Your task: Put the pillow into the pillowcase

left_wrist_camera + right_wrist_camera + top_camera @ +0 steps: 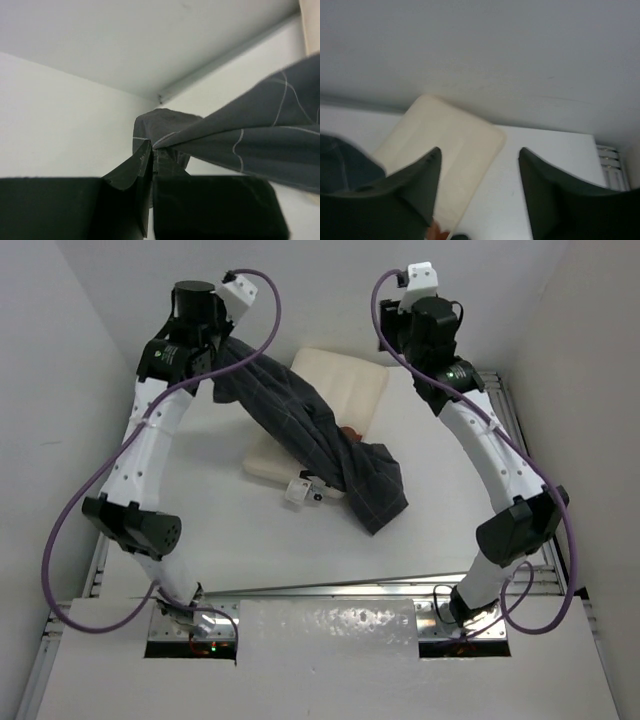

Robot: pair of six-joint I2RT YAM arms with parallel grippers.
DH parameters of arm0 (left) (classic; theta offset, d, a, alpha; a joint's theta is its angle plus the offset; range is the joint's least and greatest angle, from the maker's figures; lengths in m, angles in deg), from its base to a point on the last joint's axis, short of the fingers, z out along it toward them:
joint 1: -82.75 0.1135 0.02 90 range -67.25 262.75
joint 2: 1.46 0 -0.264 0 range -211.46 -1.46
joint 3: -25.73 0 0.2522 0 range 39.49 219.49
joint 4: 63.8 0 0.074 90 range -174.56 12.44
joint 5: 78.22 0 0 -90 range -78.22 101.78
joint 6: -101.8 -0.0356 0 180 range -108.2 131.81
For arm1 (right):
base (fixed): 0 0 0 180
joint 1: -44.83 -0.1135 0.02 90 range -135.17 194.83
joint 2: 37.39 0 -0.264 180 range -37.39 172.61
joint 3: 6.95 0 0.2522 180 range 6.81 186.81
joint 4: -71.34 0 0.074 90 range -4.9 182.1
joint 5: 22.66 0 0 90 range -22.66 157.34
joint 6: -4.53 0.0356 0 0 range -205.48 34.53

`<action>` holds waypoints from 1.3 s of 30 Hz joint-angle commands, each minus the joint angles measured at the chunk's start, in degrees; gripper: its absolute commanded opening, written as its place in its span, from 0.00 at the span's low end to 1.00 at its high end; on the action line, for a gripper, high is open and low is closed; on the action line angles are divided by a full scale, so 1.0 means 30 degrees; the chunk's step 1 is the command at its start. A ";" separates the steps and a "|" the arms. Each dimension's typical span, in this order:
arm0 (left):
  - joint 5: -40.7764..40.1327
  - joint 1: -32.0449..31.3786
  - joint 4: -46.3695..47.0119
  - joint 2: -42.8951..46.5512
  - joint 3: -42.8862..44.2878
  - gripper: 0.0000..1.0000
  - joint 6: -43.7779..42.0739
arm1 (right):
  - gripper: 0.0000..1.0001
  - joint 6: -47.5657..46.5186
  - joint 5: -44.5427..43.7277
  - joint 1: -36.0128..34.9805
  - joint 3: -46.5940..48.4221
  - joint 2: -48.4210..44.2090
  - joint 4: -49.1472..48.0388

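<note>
The cream pillow point(345, 380) lies flat at the back middle of the table, its white tags point(299, 489) at the near edge. The dark checked pillowcase point(310, 435) is draped diagonally across it, its loose end point(375, 490) resting on the table. My left gripper point(151, 150) is shut on the pillowcase's upper end point(165, 127) and holds it raised at the back left. My right gripper point(480, 155) is open and empty, raised at the back right, with the pillow point(445, 145) below its left finger.
White enclosure walls stand close at the back point(320, 280) and both sides. Metal rails point(330, 590) run along the table's near edge and right side point(612, 160).
</note>
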 commanded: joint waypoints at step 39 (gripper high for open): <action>-0.6782 0.0676 0.5949 0.3028 0.2580 0.00 0.9458 | 0.00 0.0172 0.9468 -1.0920 0.8869 0.6435 -0.6505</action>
